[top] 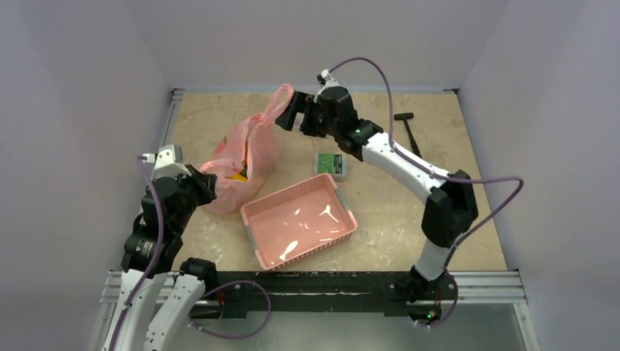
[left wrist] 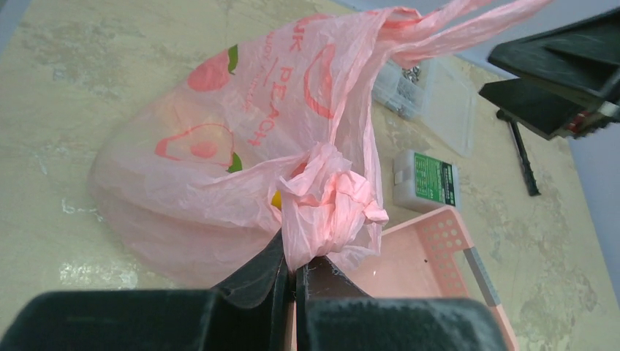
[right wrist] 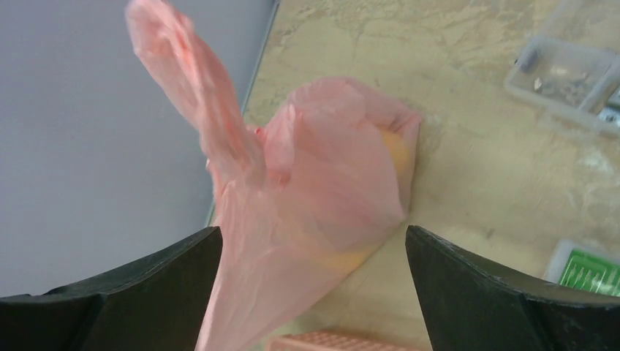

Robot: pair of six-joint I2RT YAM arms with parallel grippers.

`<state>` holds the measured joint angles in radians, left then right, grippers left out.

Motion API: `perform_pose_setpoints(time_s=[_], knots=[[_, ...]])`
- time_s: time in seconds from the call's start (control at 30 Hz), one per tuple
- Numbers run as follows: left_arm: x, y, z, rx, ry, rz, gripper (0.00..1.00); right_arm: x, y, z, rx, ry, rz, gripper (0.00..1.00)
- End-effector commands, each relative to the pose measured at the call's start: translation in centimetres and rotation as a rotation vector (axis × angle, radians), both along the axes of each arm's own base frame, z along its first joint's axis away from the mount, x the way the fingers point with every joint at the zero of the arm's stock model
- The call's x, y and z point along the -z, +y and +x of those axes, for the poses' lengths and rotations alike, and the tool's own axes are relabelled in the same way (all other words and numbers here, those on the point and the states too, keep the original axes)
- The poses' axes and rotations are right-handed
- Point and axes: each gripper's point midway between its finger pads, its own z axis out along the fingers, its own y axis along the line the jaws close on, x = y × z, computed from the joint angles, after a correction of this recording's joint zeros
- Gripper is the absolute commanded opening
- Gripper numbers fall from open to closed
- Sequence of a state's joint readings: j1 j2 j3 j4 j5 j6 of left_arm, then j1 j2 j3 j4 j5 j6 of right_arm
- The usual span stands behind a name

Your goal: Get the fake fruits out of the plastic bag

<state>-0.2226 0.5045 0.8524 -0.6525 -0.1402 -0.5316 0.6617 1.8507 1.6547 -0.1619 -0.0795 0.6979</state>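
Note:
The plastic bag (top: 245, 150) is thin, pink and printed, and lies at the back left of the table with one loop handle (top: 280, 96) standing up. A bit of yellow fruit (top: 238, 174) shows at its mouth, also in the left wrist view (left wrist: 276, 199). Yellow-orange fruit shows through the plastic in the right wrist view (right wrist: 398, 150). The other fruits are hidden inside. My left gripper (top: 208, 183) is shut on a bunched fold of the bag (left wrist: 329, 197) near its mouth. My right gripper (top: 289, 111) is open beside the raised handle, with nothing between its fingers (right wrist: 146, 285).
A rigid pink latticed basket (top: 252, 219) stands right of the bag, holding nothing. A small green-labelled box (top: 330, 164) lies behind it. A clear plastic box of small parts (left wrist: 431, 95) lies at the back centre, and a black tool (top: 409, 131) at the back right.

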Motion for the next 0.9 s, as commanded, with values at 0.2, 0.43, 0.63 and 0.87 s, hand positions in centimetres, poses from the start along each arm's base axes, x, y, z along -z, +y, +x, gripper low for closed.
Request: perform_pose_setpoints(time_s=[0.2,0.43,0.63,0.87], knots=[[0.3,-0.9,-0.8,0.036,-0.014,-0.068,0.0,-3.4,7.1,-8.8,-0.117,-0.006,0.262,0.99],[0.5,-0.7,-1.9,0.017,0.001,-0.104,0.0,-0.3,9.6,-8.1,-0.071,0.003,0.241,0.68],[0.7,0.9,-2.4,-0.093,0.013,-0.139,0.0,0.4,9.5,-7.0,-0.068,0.025,0.402,0.0],[0.5,4.7,-2.5,-0.363,-0.17,-0.321,0.0,-3.7,4.5,-7.8,-0.183,-0.091,0.944,0.0]])
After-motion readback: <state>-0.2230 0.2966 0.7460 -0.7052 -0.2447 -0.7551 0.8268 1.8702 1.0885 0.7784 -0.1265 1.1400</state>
